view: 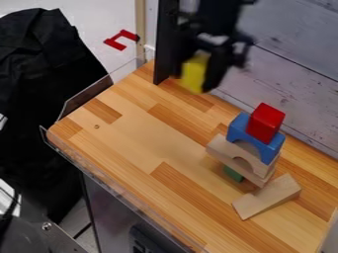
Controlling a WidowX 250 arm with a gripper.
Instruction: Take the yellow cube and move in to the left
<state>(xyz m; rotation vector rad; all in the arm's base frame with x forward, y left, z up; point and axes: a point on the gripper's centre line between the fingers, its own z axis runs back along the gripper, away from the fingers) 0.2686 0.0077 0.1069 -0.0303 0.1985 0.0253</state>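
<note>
Black WidowX 250 robot arm, entering from the top edge just right of centre, distal portion directed downward, black two-finger gripper suspended at its lower end, fingers closed in a grasp, fingertips pointing down.

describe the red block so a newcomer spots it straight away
On the wooden table, find the stack of blocks toward the right. The red block sits at its very top, on the blue arch, and unlike that arch has no cut-out.
</note>
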